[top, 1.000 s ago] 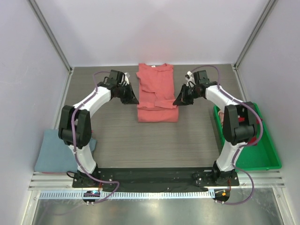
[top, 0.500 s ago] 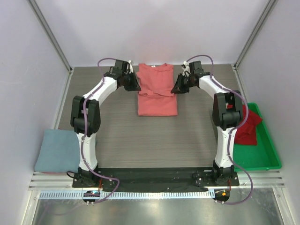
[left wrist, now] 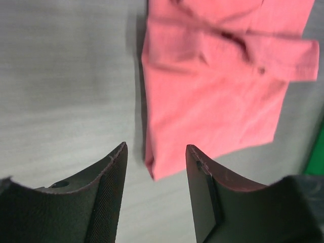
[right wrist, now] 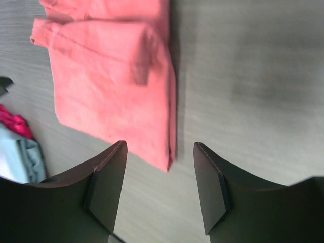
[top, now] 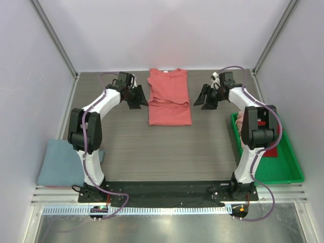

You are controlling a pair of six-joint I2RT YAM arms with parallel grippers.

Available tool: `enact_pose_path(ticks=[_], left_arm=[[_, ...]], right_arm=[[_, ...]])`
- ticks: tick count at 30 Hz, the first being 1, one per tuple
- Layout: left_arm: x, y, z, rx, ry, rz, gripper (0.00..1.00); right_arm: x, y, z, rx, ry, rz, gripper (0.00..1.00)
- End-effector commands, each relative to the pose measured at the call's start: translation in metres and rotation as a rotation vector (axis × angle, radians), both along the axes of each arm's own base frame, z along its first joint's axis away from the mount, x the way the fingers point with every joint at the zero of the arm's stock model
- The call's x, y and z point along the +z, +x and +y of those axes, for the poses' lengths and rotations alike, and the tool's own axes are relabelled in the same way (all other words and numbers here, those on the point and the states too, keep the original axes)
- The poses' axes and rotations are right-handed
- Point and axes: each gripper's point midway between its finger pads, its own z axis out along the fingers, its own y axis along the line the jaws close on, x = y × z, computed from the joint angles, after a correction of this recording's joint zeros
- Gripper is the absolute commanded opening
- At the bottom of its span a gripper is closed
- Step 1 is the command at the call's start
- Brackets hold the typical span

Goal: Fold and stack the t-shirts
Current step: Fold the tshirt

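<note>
A coral-red t-shirt (top: 169,98) lies folded in a flat rectangle at the far middle of the table, collar toward the back wall. My left gripper (top: 138,98) hovers just off its left edge, open and empty; in the left wrist view the t-shirt (left wrist: 212,91) has its near corner between the left gripper's (left wrist: 156,152) fingertips, farther on. My right gripper (top: 203,99) stands off the right edge, also open with nothing in it. In the right wrist view the t-shirt's (right wrist: 111,86) corner lies ahead of the right gripper (right wrist: 159,149).
A green tray (top: 286,172) sits at the right with red clothing (top: 271,142) in it, partly hidden by the right arm. A blue-grey folded shirt (top: 61,162) lies at the near left edge of the table. Grey walls close off three sides.
Both grippers went from shut to open and let go of the t-shirt. They pulled outward from its side edges. The shirt now lies shorter and flatter than a second ago.
</note>
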Motion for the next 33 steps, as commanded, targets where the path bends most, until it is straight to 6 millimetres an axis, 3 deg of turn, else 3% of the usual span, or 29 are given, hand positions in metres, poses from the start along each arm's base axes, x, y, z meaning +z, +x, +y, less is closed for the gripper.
enact_pose_path(ticks=[1,4,8,16,23,33], left_arm=[[0.014,-0.030,-0.014,-0.024,-0.137,0.065,0.51],[-0.006,-0.050,-0.021,-0.053,-0.188,0.137,0.47],[-0.021,-0.064,-0.027,-0.058,-0.235,0.198,0.46],[-0.041,-0.066,-0.034,-0.042,-0.255,0.258,0.52],[-0.051,-0.071,-0.044,-0.062,-0.260,0.299,0.49],[-0.065,-0.083,-0.040,-0.057,-0.228,0.341,0.49]], right_arm=[[-0.006,-0.042,-0.001,-0.015,0.087,0.118,0.61],[-0.025,-0.061,0.002,-0.017,0.126,0.197,0.61],[-0.035,-0.065,0.012,-0.050,0.198,0.247,0.60],[-0.049,-0.070,0.021,-0.114,0.282,0.329,0.58],[-0.055,-0.072,0.030,-0.122,0.302,0.356,0.57],[-0.063,-0.077,0.038,-0.117,0.312,0.387,0.54]])
